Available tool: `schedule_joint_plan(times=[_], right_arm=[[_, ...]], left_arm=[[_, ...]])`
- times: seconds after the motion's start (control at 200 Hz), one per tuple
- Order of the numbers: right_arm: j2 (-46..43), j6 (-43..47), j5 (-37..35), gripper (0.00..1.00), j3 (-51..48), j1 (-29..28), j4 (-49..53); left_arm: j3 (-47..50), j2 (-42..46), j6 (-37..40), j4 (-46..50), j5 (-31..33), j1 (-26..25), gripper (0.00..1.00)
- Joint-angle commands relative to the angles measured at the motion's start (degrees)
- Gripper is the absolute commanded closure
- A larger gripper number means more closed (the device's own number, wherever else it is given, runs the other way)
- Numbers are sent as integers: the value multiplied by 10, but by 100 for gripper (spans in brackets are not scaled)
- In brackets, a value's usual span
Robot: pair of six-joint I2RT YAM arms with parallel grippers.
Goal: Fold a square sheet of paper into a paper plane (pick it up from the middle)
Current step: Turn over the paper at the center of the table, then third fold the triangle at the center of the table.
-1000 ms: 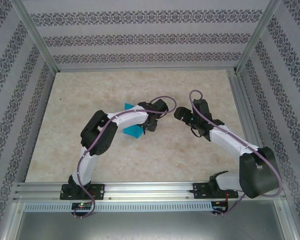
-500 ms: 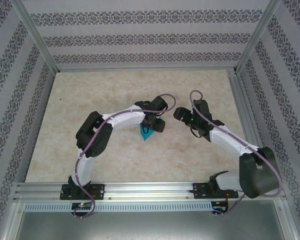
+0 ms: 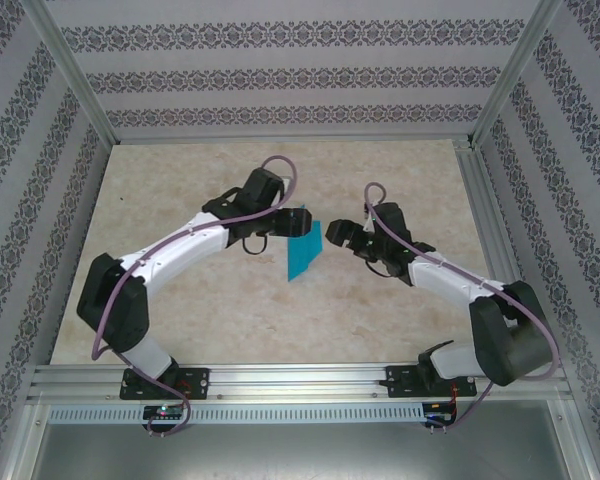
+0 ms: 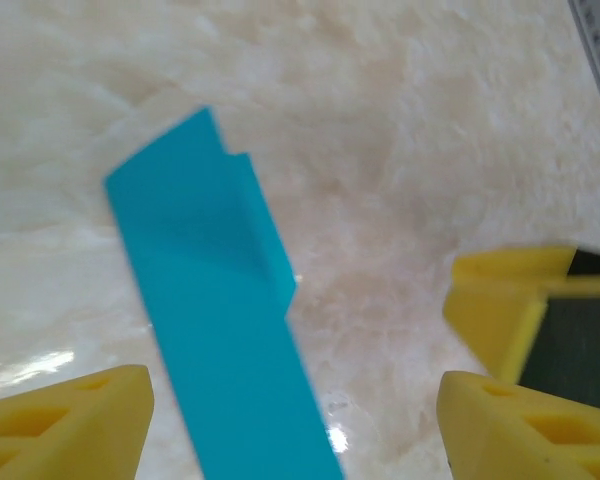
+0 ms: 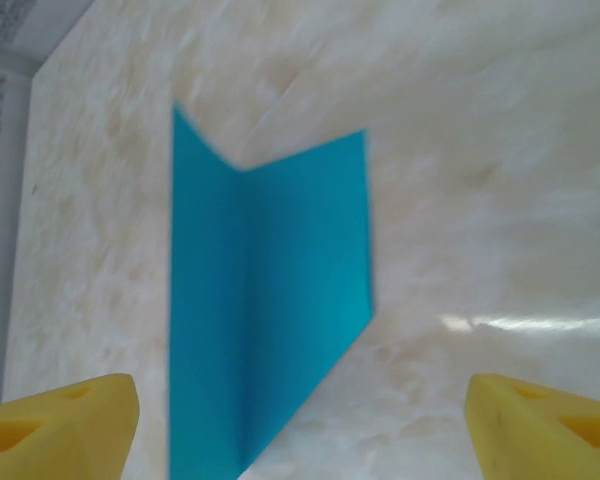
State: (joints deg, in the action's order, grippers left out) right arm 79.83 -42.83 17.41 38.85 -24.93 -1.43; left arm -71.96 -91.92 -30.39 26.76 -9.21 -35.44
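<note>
Aluminium rail (image 3: 300, 378), near edge of table: carries both arm bases.

Left arm (image 3: 170, 255), white: reaches forward and to the right, to mid-table.

Right arm (image 3: 460, 285), white: reaches forward and to the left, opposite the first.

Left gripper (image 3: 298, 222): yellow fingers (image 4: 65, 425) set wide apart, nothing clasped. The paper runs between them, nearer the left finger; contact cannot be told.

Right gripper (image 3: 335, 233): yellow fingers (image 5: 545, 425) set wide apart, nothing clasped.

Teal-blue paper (image 3: 303, 250): mid-table on the surface. Its far end lies between the two grippers and its near end tapers to a point. It is folded to a narrow strip, with one lengthwise crease between two panels and a small flap at one end.

Table top (image 3: 180, 200): cream marble pattern.

Walls (image 3: 280, 80): striped floral paper at the far side and flanks.
</note>
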Motion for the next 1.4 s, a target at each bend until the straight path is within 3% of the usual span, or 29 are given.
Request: schedule_joint_plan(times=[0.0,0.13,0.245,0.53,0.744,0.864,1.164,1.394], right_arm=[[23,-22,55,13,-7,-34,-52],[48,-35,68,14,-8,-64,-54],[65,-46,74,22,-7,-83,-53],[93,-74,61,71,-6,-99,-66],[115,-50,39,94,21,-94,-36],[131,-22,51,100,38,-84,-25],[194,38,173,100,93,-66,-34],[208,37,202,100,90,-60,-38]], left_arm=[[44,26,-42,-73,-18,32,23],[88,30,-63,-109,-40,61,22],[114,20,-82,-142,-49,73,22],[132,-14,-93,-182,-75,79,26],[140,-32,-83,-204,-101,80,34],[146,-44,-81,-223,-121,81,39],[166,-68,-90,-263,-156,92,53],[168,-95,-92,-277,-173,92,61]])
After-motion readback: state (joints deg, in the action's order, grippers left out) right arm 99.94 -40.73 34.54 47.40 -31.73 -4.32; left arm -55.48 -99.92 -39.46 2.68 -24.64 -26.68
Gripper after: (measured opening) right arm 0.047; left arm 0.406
